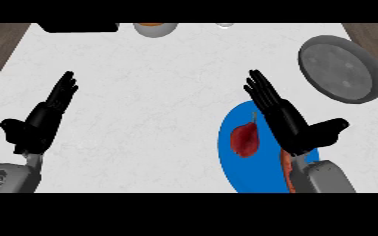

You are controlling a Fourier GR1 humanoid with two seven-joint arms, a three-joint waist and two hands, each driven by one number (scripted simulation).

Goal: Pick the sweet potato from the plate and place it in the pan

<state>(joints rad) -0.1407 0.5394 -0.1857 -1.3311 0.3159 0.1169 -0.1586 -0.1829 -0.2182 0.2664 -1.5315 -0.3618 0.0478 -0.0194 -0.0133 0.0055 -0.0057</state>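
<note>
So the sweet potato [245, 139] is sitting on the blue plate [230, 167], partly hidden under the wrist of the right hand [289, 122], which hangs flat and unclenched, holding nothing. I'd slide that hand back toward me over the potato before curling, since the pan [338, 69] waits beyond the plate. The left hand [40, 120] rests, fingers straight, far left of the plate.

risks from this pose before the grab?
1. The right hand is open over the blue plate, its fingers past the sweet potato, not around it; closing here would likely miss.
2. The potato looks rounded and may roll when nudged.
3. The pan sits at the counter's right edge, partly cut off by the view, so placement is hard to check.
</note>
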